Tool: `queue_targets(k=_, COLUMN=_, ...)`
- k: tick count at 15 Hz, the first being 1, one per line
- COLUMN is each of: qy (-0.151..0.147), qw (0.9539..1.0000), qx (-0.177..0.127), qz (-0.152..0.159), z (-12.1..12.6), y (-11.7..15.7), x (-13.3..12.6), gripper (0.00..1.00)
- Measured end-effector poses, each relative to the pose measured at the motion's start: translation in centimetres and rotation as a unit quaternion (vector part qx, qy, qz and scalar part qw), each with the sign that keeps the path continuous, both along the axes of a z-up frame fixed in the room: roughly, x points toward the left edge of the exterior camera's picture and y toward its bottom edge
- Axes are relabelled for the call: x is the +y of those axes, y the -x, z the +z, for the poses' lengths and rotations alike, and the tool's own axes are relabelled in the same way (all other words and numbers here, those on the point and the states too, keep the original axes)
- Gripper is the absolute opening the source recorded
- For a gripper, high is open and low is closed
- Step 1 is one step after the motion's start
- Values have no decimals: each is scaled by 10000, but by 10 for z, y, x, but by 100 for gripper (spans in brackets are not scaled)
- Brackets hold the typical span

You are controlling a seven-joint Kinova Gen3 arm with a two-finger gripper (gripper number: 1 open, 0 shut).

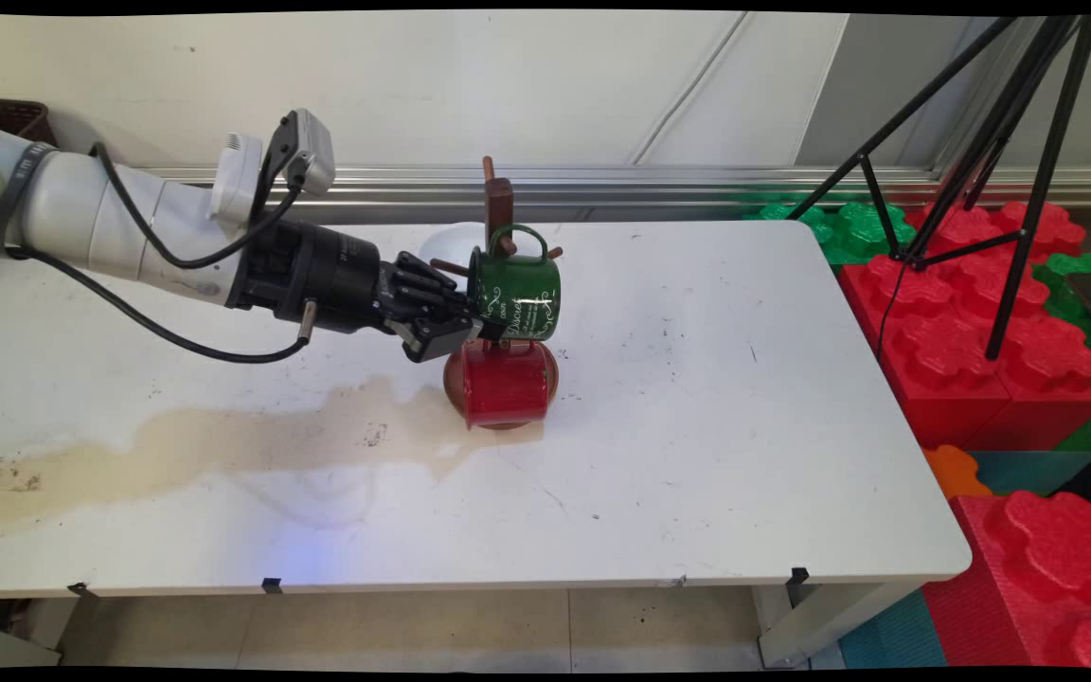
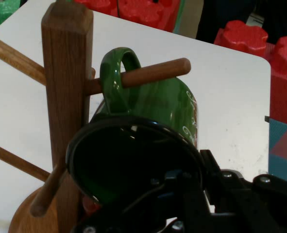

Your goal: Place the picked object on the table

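Gripper [image 1: 481, 329] clamps the rim of green mug [image 1: 517, 296], lettered "Discret", hanging on peg [image 2: 155, 73].

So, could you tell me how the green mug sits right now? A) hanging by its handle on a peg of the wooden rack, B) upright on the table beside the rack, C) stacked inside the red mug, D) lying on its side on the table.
A: in the hand view the green mug has its handle looped over a peg of the wooden rack, and it hangs above the red mug, with the gripper at its rim.
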State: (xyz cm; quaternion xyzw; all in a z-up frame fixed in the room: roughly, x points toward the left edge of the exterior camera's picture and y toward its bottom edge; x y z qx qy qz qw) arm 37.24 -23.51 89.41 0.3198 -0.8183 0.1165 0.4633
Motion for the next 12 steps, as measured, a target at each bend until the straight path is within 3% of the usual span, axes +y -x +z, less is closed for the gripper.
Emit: queue_targets(k=12, qy=-28, qw=9999, qx=-69, qz=-101, z=16, y=-13, x=5, gripper=0)
